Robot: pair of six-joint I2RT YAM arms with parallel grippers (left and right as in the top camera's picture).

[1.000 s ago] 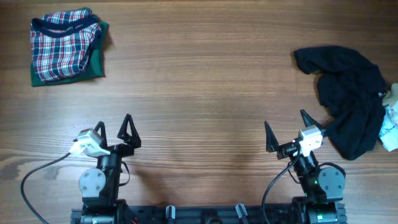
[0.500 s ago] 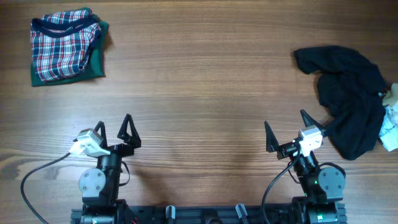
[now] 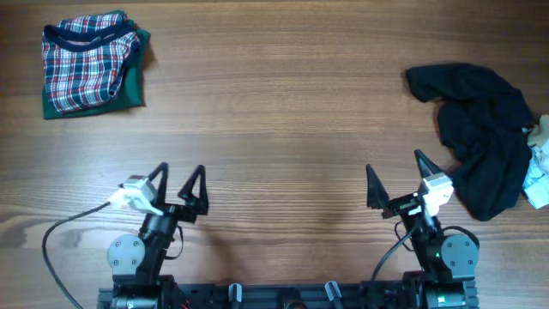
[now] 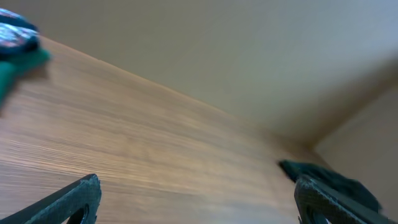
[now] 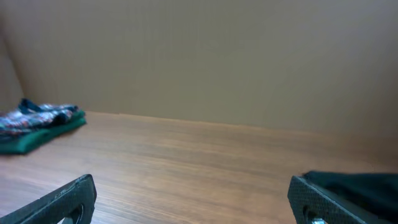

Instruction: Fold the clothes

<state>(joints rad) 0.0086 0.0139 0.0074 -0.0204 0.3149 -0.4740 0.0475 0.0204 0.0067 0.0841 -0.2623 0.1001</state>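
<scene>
The wooden table [image 3: 283, 112] is stretching out ahead of both arms. The crumpled black garment [image 3: 480, 129] is sprawling just ahead and outboard of the right gripper [image 3: 394, 165], whose fingers are standing spread and holding nothing. The folded plaid-and-green stack [image 3: 90, 73] is sitting far ahead and outboard of the left gripper [image 3: 180, 172], which is likewise spread and empty. A small pale item [image 3: 539, 163] is peeking out beyond the black garment, possibly another cloth, though it is too cropped to tell. By my reading, the black garment is waiting to be started: the right arm is needing to reach out, pinch an edge and drag it toward the open middle for flattening
</scene>
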